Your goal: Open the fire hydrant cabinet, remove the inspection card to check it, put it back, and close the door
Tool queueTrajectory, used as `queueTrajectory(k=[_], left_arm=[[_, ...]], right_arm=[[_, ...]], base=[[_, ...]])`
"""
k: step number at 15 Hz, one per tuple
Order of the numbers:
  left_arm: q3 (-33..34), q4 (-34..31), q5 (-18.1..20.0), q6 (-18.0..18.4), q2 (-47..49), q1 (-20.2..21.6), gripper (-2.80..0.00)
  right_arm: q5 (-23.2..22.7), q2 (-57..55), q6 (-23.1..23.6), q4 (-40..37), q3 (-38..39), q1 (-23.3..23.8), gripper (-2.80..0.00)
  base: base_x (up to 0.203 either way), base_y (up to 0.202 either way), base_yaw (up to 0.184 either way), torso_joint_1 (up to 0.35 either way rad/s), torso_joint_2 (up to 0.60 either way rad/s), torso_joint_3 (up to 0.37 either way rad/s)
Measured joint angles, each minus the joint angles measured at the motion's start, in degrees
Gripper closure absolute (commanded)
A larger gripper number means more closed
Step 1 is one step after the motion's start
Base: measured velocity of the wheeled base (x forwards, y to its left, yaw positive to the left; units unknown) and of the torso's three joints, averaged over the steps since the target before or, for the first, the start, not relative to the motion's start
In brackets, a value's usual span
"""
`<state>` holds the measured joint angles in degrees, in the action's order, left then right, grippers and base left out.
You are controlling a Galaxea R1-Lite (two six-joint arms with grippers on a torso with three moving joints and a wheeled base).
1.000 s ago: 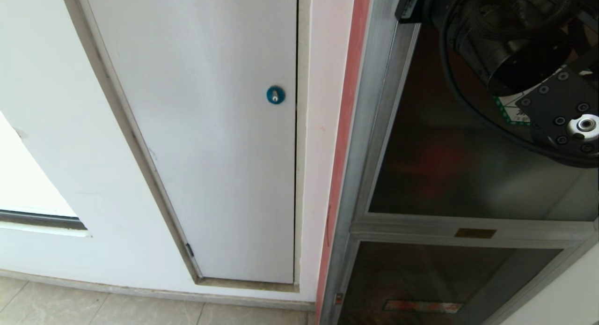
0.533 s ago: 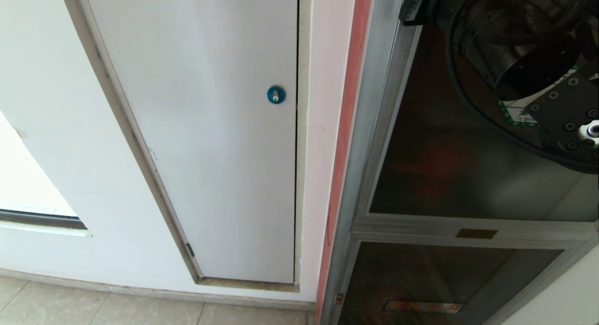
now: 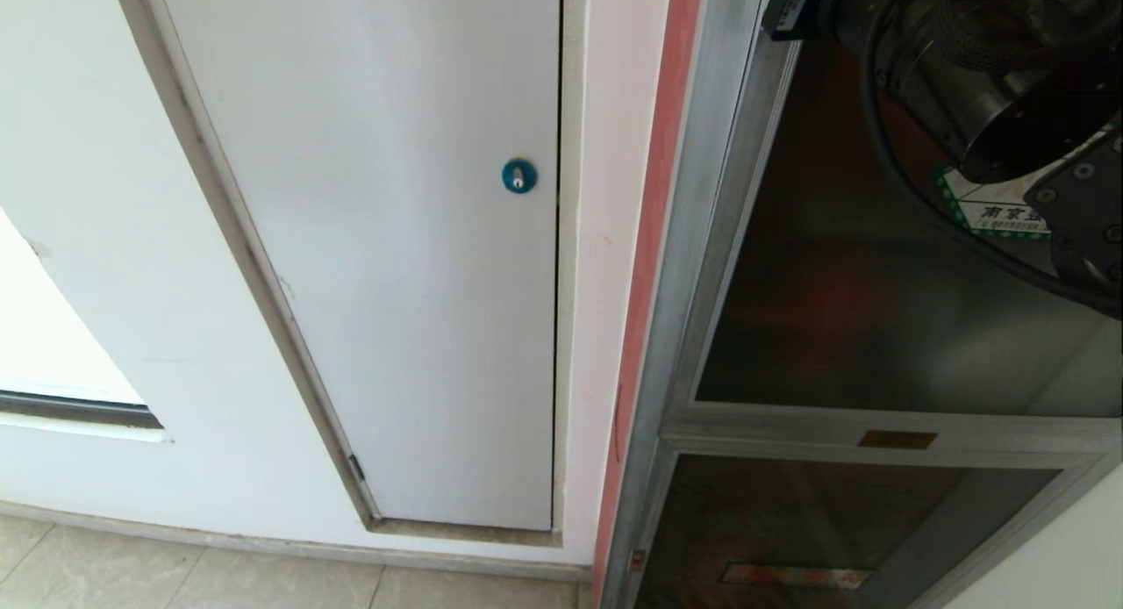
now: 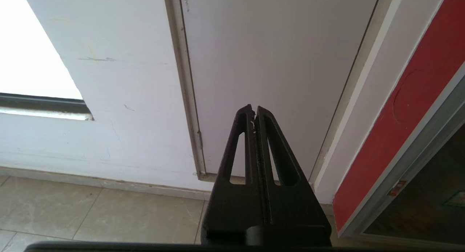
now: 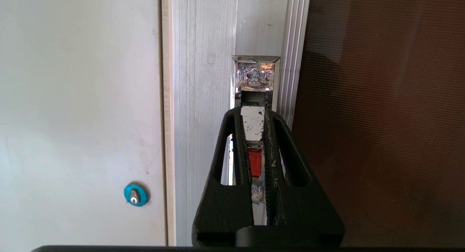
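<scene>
One fire hydrant cabinet (image 3: 702,240) stands in the wall, with two dark glass panels: the door (image 3: 833,311) above and one smaller lower panel (image 3: 790,521). One green-edged sticker (image 3: 991,210) sits on the upper glass. One metal latch (image 5: 255,76) shows on the frame. One white panel door (image 3: 395,284) carries one blue lock (image 3: 518,176). Two pincers show: the left pincer (image 4: 254,112) and the right pincer (image 5: 253,116).

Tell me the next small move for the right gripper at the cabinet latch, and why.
Probably pull the right gripper straight back from the cabinet face. Its fingers are closed on the silver latch handle set in the door frame, and the door appears shut, flush in the fire hydrant cabinet, so the pull should swing it open. The left gripper is parked, shut, near the white panel door.
</scene>
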<state>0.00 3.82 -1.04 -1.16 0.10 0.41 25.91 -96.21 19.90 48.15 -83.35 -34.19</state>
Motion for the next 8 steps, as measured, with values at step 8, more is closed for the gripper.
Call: queueTrajectory(k=[8], left_arm=[[0.00, 0.01, 0.00, 0.00, 0.00, -0.06, 0.00]], right_arm=[[0.20, 2.52, 0.02, 0.83, 2.56, -0.09, 0.00]], base=[[0.000, 0.000, 0.000, 0.000, 0.00, 0.000]])
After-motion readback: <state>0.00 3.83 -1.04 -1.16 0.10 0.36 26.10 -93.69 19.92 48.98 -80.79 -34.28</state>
